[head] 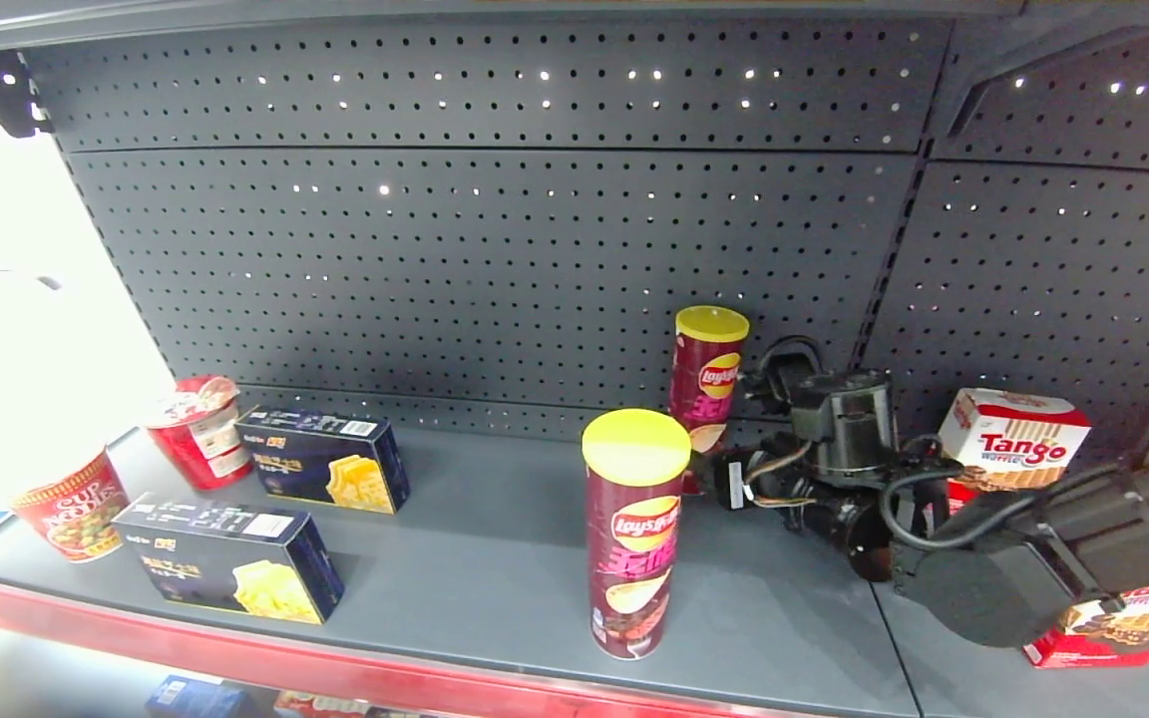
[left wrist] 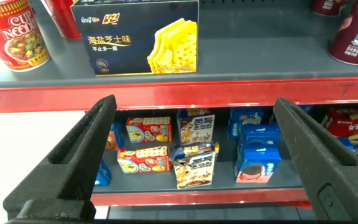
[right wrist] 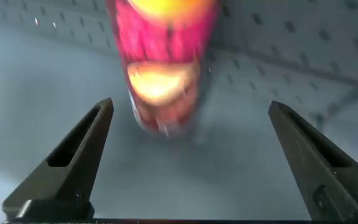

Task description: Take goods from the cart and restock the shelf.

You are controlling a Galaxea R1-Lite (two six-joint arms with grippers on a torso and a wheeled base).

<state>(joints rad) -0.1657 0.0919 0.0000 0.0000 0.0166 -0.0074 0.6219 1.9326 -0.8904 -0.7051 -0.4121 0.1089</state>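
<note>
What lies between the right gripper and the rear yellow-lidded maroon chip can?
Only bare grey metal shelf, per the right wrist view; maroon chip can stands ahead of the open right gripper.

Noodle cups [head: 71,504] far L on shelf [head: 495,568], cracker boxes [head: 235,558] beside, chip cans [head: 634,538] ctr, wafer boxes [head: 1013,439] R

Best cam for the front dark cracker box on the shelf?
Left wrist view: the front cracker box faces it nearly square-on at the shelf edge. Head view shows the front cracker box whole but obliquely from above. Right wrist view looks at a chips can instead.
</note>
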